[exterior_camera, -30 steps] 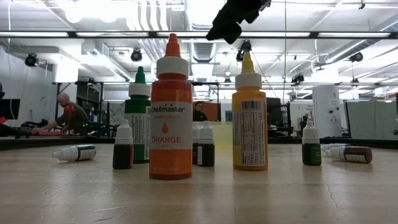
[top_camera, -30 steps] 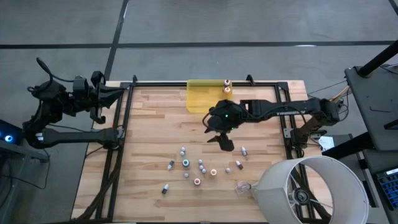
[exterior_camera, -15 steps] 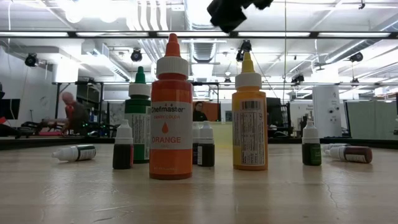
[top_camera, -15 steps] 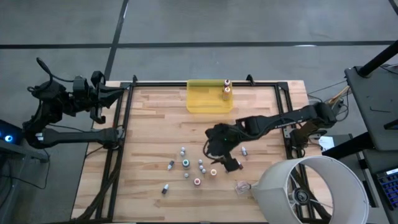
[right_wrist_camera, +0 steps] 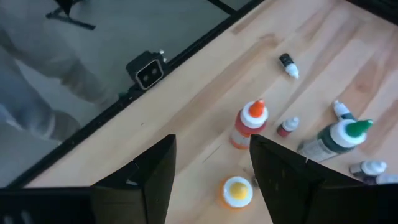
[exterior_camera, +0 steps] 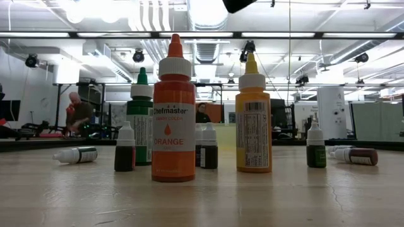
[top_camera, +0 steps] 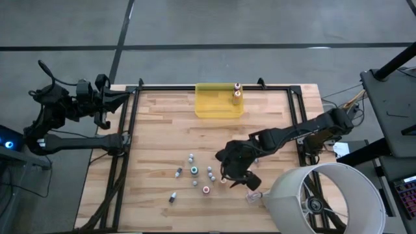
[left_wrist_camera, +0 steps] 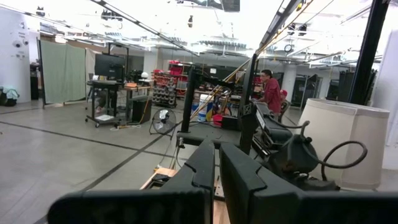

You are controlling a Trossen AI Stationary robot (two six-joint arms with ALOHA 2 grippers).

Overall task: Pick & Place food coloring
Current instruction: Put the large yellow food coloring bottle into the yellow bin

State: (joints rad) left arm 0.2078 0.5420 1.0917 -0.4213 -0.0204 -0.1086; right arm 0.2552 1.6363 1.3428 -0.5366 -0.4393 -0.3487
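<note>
On the wooden surface (top_camera: 162,130), the food coloring (top_camera: 201,176) is standing clustered at the near middle. The right end effector (top_camera: 242,177), released and empty, is sweeping down from beside the yellow tray (top_camera: 219,107) to hover over it. The left end effector (left_wrist_camera: 216,168) is waiting clenched off the surface's far left corner.

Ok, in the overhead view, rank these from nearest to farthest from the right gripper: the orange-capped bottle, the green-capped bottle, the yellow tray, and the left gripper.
From the right gripper, which is open:
1. Orange-capped bottle, just beside it in the cluster.
2. Green-capped bottle, further into the cluster, toward the left arm.
3. Yellow tray, at the table's far edge.
4. Left gripper, shut, off the table's far-left corner.
</note>
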